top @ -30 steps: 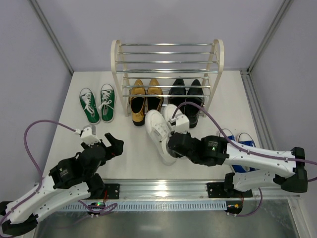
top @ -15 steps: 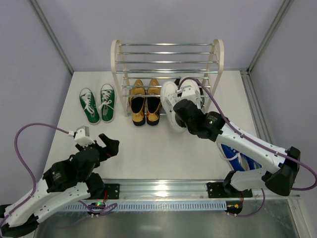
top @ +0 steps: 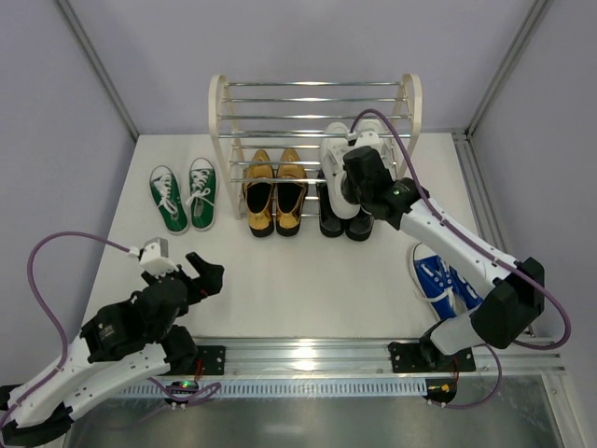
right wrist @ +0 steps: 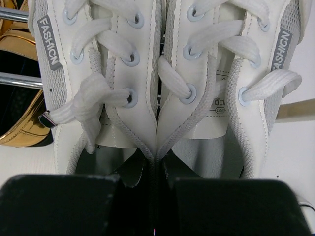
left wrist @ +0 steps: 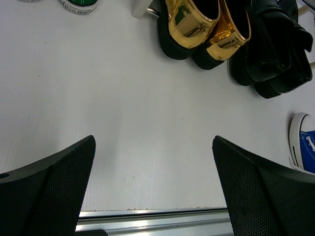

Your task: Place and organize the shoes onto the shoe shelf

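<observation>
Left gripper (top: 207,273), jaws spread wide, holds nothing. Green canvas sneakers (top: 185,196) sit beside the shoe shelf (top: 218,121), gold loafers (top: 274,191) tucked under it. Right gripper (right wrist: 155,164) pinches white sneakers (right wrist: 123,73) tagged "FASHION" over the shelf's right half, above black dress shoes (top: 343,224).

Right wrist view: the white sneakers (right wrist: 142,59) carry two grey side tabs, each printed "FASHION" in white capitals running along the tab. The left tab (right wrist: 49,42) sits on the pair's outer left edge and the right tab (right wrist: 279,49) on its outer right edge. A tongue label (right wrist: 216,105) on the pair's right-hand shoe begins "dc"; the rest is unreadable.

Left wrist view: the green sneaker (left wrist: 78,4), well left of the white sneakers, bears small dark lettering on its white rubber strip, possibly "ALL SPORT", not reliably legible.
</observation>
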`<state>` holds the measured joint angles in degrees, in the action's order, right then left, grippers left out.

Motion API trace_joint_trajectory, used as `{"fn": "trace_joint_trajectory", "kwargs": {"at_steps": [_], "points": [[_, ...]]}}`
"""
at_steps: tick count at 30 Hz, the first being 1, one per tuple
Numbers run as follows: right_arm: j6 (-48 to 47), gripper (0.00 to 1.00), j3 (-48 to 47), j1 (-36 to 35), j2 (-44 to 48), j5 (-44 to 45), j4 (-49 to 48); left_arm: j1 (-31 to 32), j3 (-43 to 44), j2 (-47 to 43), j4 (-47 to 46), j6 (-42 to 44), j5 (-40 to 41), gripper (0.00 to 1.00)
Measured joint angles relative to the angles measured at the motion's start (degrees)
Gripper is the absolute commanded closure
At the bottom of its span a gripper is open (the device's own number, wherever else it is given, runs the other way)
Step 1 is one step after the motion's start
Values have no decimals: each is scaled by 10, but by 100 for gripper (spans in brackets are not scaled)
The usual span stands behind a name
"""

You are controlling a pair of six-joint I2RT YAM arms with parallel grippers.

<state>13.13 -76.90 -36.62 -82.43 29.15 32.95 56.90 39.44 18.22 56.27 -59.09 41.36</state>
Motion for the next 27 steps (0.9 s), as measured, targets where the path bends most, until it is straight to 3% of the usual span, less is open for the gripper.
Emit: {"fn": "trace_joint_trajectory", "kwargs": {"at_steps": [27], "points": [[-19,96,-89,50,-92,-45,-58,0,10,0,8,-1,0,1]]}}
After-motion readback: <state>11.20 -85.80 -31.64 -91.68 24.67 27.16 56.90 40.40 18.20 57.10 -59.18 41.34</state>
